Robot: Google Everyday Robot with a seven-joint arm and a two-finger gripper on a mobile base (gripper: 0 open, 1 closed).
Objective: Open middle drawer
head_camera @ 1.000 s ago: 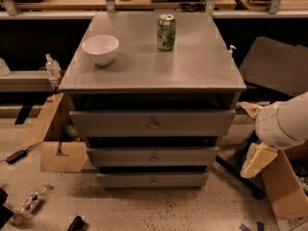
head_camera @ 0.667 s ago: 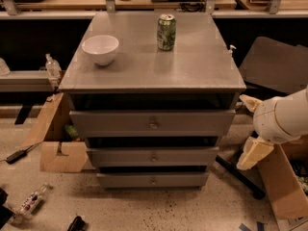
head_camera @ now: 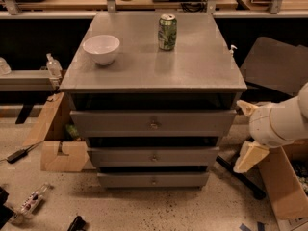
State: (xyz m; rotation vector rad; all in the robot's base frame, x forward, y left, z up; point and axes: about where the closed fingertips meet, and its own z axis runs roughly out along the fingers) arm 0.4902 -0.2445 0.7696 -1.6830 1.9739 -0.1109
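Three grey drawers stacked in the front of the table [head_camera: 202, 71], and the one that matters is the middle drawer [head_camera: 120, 157], sitting between the taller top drawer [head_camera: 110, 123] and the narrower bottom drawer [head_camera: 125, 180]. Its small round knob [head_camera: 154, 156] is dead centre on the front. No tray showing, just a dark gap above the front, so it reads as pushed in.

Over on the right of the view, the end effector [head_camera: 239, 136] hangs beside the table's right front corner, off to the side and clear of every drawer front. Its two cream fingers [head_camera: 250, 157] are spread wide, one tip up level with the top drawer, the other down around the height of the middle drawer, and nothing is between them. The knob lies well to the left of the end effector, across half the drawer's width, no contact at all.

Up on the table, a white bowl [head_camera: 101, 48] at the left and a green can [head_camera: 167, 32] standing upright near the back, well apart. On the floor, a cardboard box [head_camera: 60, 153] just left of the drawers
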